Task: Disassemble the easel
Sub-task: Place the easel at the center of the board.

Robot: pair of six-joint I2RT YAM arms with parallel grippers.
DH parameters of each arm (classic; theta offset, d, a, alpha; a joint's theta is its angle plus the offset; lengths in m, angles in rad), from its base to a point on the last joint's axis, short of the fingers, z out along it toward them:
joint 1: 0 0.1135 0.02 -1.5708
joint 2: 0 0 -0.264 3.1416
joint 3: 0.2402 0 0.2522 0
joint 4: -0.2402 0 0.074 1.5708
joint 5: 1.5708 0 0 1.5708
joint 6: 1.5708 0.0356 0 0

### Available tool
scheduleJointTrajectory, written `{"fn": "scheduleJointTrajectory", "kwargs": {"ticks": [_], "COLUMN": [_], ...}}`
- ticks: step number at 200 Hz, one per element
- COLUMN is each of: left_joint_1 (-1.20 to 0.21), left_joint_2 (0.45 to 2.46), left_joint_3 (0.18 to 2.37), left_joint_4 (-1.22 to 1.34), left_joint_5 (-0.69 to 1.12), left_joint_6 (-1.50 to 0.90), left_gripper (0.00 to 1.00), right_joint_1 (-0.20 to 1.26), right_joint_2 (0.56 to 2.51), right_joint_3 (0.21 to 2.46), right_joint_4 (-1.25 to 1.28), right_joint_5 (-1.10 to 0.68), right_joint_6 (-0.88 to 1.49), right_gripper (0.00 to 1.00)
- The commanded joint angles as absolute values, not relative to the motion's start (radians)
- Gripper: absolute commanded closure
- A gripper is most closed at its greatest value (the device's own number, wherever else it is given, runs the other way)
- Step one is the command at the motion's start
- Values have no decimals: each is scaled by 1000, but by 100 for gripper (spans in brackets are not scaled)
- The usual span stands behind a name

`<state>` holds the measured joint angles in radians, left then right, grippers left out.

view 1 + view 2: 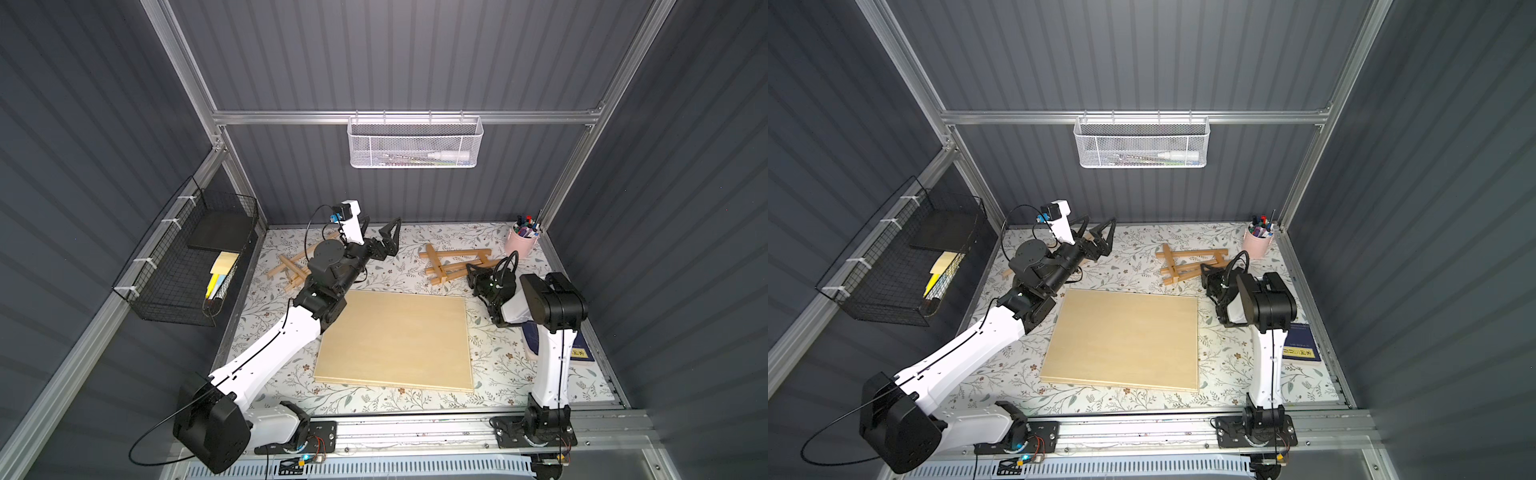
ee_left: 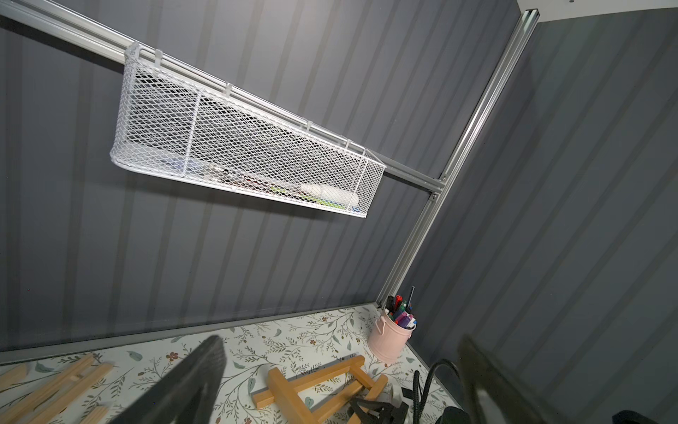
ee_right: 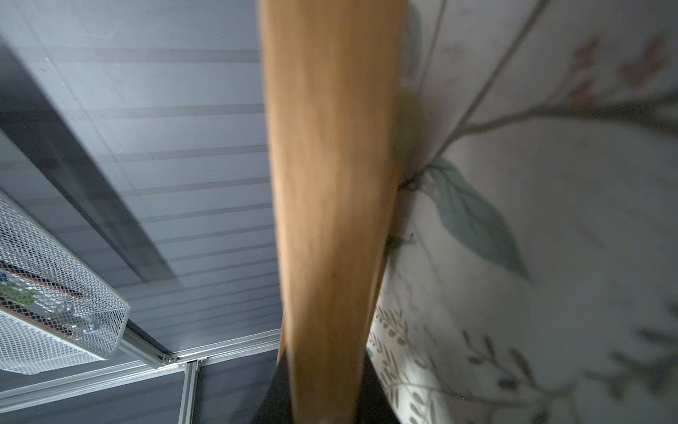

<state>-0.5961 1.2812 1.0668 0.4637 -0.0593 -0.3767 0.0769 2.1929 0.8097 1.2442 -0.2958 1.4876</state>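
Easel bar (image 3: 330,183) clenched in right gripper (image 1: 473,272); left gripper (image 1: 379,235) released, aloft. Blue book (image 1: 1302,343), yellow label (image 1: 1308,355) illegible. Floral bench (image 1: 498,361), grey ribbed walls (image 1: 415,62).

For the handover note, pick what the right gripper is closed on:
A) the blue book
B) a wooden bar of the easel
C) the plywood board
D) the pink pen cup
B: in the right wrist view a wooden bar runs out from between the jaws, and in a top view the right gripper sits at the end of the easel.
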Motion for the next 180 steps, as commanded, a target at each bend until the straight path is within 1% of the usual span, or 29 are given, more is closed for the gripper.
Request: {"fn": "scheduleJointTrajectory", "kwargs": {"ticks": [1,16,26,35,48,79,103,124,147,180], "left_joint_1": [-598,-600,-598,-598,-598,-598,-598,-599,-598,-599], "left_joint_2": [1290,1291,1292,1293,1291,1287,1285,1283,1280,1277], "left_joint_3": [1093,1093,1092,1093,1095,1092,1093,1094,1094,1093], "left_joint_4": [468,468,469,468,468,469,468,468,468,468], "left_joint_5": [-46,-45,-44,-44,-44,-46,-44,-46,-44,-49], "left_joint_6": [-365,-365,-365,-365,-365,-365,-365,-365,-365,-365], "left_gripper": [0,1,0,0,1,0,1,0,1,1], "right_joint_1": [79,83,84,88,90,94,101,121,139,153], "right_joint_2": [2154,2131,2119,2113,2108,2108,2086,2025,1964,1980], "right_joint_3": [801,809,816,818,811,820,823,814,843,885], "right_joint_4": [1120,1048,1014,1005,1023,1007,974,907,753,683], "right_joint_5": [-252,-252,-256,-255,-249,-256,-250,-201,-182,-188], "right_joint_6": [1420,1396,1385,1376,1368,1349,1306,1216,1134,1118], "right_gripper": [96,88,80,75,64,54,41,25,21,21]}}
